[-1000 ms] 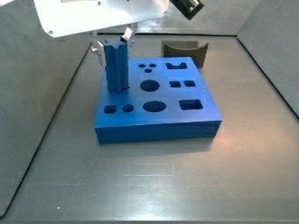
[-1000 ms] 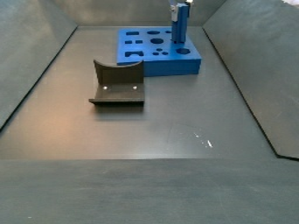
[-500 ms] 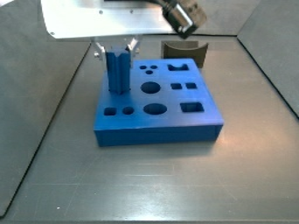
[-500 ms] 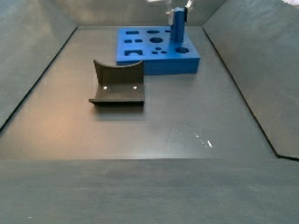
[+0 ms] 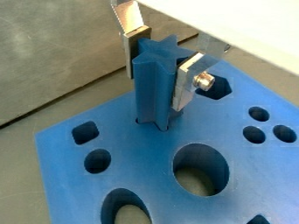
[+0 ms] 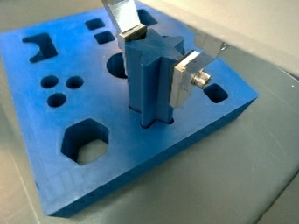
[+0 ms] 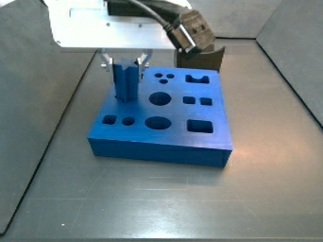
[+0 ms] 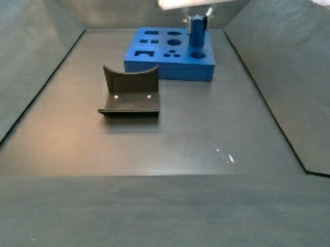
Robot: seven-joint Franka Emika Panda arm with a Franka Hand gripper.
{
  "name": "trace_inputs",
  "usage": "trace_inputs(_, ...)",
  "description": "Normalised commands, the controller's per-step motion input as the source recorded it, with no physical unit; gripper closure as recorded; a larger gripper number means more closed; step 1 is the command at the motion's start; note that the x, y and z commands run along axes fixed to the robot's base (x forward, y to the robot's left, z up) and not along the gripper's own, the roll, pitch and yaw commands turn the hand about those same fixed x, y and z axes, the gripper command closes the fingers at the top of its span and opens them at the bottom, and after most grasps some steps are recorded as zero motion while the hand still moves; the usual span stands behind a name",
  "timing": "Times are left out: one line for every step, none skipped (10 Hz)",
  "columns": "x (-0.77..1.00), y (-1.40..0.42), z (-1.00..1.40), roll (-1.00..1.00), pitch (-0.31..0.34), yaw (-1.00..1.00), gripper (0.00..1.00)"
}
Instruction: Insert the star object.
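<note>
Fingers of gripper clamped on star object, upright, foot entering a hole midway along the block's edge; seemingly partly seated, full insertion and release left.

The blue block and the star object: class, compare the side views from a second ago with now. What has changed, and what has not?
The blue block has shifted and turned slightly on the floor. The gripper remains closed on the star object, which still stands upright in the block. The dark curved piece has not moved.
</note>
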Motion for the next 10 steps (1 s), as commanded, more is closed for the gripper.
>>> trace_inputs(-0.11, 0.00, -0.74, 0.00, -0.096, 0.00, 1.00)
trace_inputs(-0.10, 0.00, -0.69, -0.01, -0.140, 0.01, 1.00)
trace_inputs(0.00, 0.00, -0.70, -0.09, -0.099, 0.02, 1.00)
trace_inputs(-0.03, 0.00, -0.48, -0.21, -0.253, 0.00, 1.00)
trace_inputs(-0.03, 0.00, -0.45, -0.20, -0.299, 0.00, 1.00)
trace_inputs(-0.07, 0.00, -0.42, -0.20, -0.329, 0.00, 1.00)
trace_inputs(-0.07, 0.00, -0.43, -0.19, -0.330, 0.00, 1.00)
trace_inputs(-0.10, 0.00, -0.43, -0.17, -0.350, 0.00, 1.00)
trace_inputs(-0.19, -0.07, -0.44, -0.09, -0.373, 0.08, 1.00)
trace_inputs(0.00, 0.00, 0.00, 0.00, 0.000, 0.00, 1.00)
